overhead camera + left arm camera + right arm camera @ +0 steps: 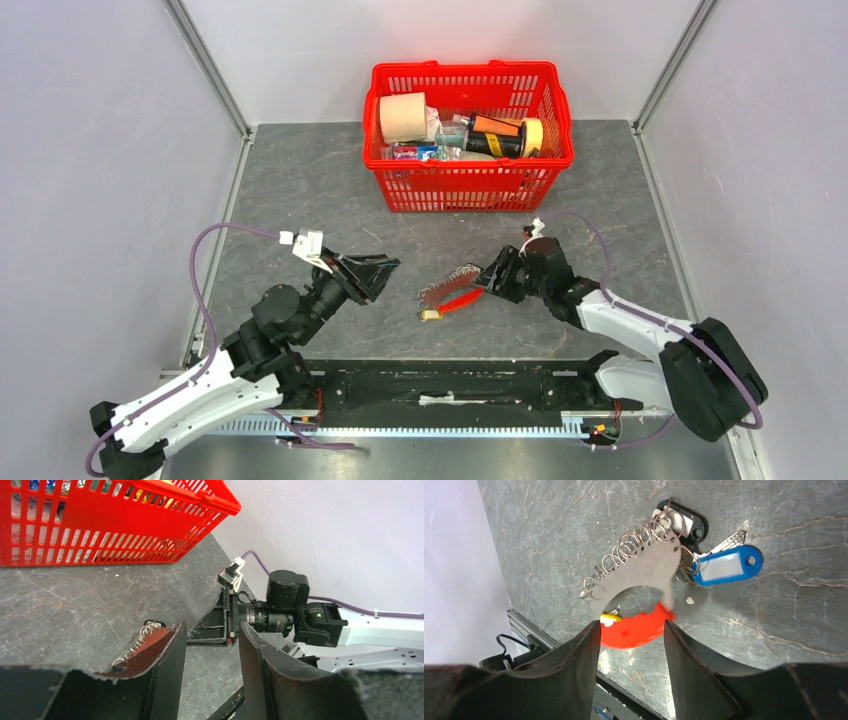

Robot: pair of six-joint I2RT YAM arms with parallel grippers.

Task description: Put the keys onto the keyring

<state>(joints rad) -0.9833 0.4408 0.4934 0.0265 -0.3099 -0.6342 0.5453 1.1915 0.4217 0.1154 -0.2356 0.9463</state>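
The keyring (636, 575) lies on the grey table: a grey metal holder with a red handle, a row of silvery rings and a key with a yellow tag. At its far end sit other keys, one with a blue tag (724, 567) and one with a black head (689, 522). My right gripper (631, 626) is open just over the holder's blurred red end (636, 632), its fingers apart on either side. My left gripper (211, 629) is open and empty to the left of the keyring (145, 636).
A red basket (470, 185) with a tape roll, bottles and packets stands behind the keyring. White walls close off both sides and the back. A black rail (450, 385) runs between the arm bases along the near edge.
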